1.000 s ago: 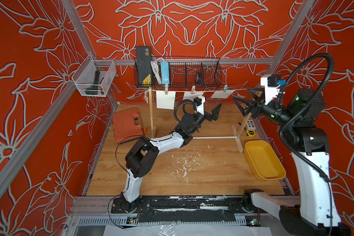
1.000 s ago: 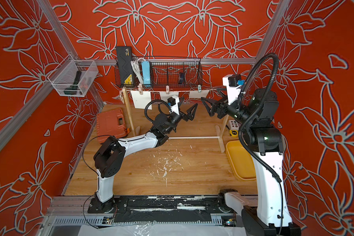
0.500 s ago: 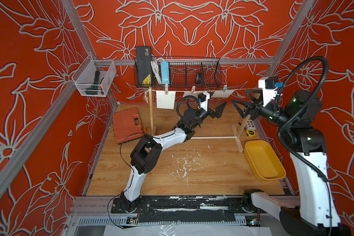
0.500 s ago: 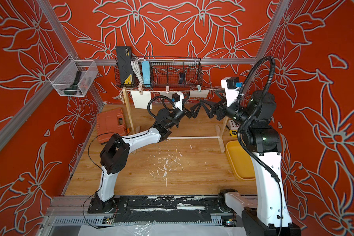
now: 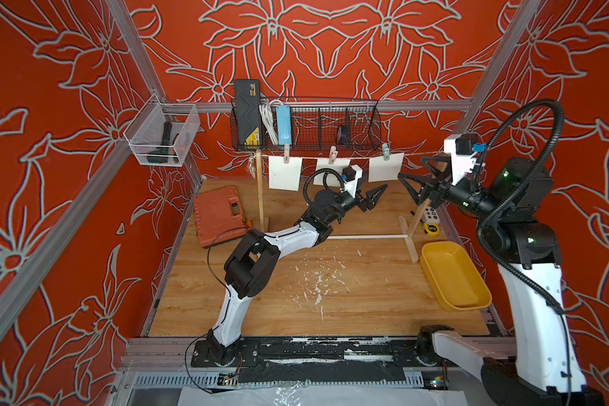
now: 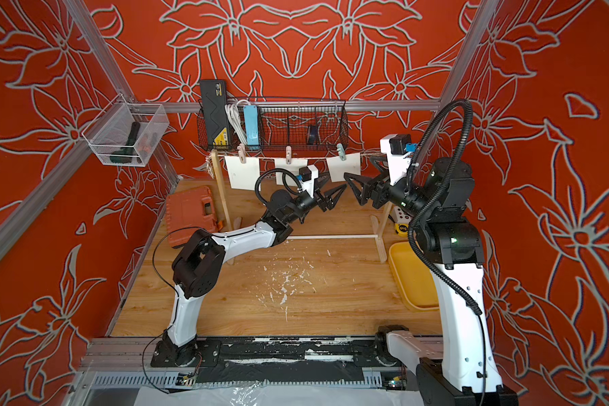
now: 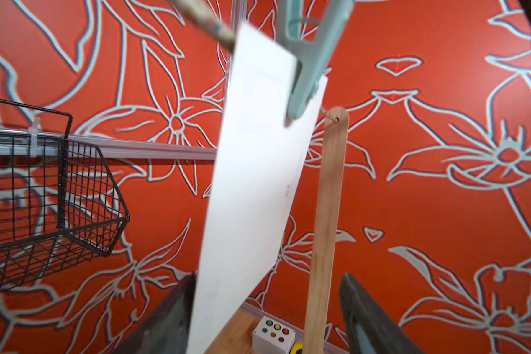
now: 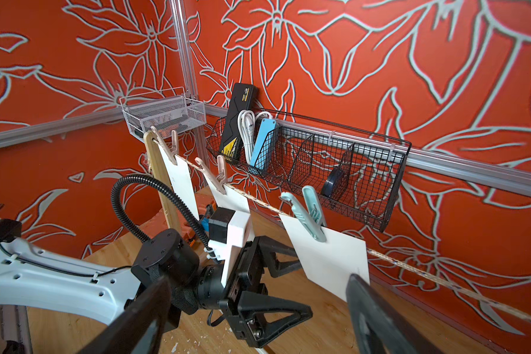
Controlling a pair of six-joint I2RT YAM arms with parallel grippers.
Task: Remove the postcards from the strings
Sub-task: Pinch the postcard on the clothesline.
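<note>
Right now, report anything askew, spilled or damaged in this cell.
White flecks lie scattered across the wooden table, like spilled scraps. The postcard under the teal peg hangs tilted, pinned near the middle, its top edge slanting against the string. Nothing else stands out.

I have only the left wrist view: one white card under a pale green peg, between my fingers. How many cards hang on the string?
Observer: Three postcards hang on the string; yours is nearest the right arm.
Operator: Where is the right gripper?
Observer: The right gripper is open and empty, close beside that same card.
Operator: Any place for the cards?
Observer: A yellow tray lies empty beside the right arm.
</note>
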